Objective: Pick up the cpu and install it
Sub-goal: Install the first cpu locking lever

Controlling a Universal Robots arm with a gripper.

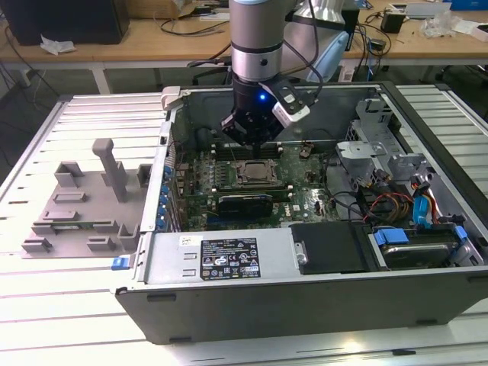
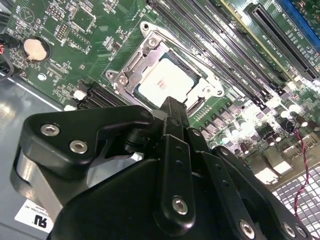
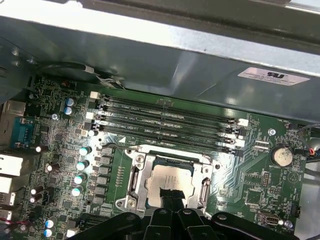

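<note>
Silver cpu (image 3: 172, 181) seated in socket (image 3: 134, 175), end effector (image 3: 169, 196) above

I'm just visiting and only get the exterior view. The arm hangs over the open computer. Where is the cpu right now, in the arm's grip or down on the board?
Observer: In the first wrist view the cpu lies flat inside the socket frame, silver top up.
Operator: So is the arm touching it?
Observer: In the second wrist view the gripper has its tip over one edge of the cpu. I cannot tell whether they touch.
Operator: Anything else close by?
Observer: In the first wrist view a round coin cell sits on the green board, off to one side of the socket frame.
</note>
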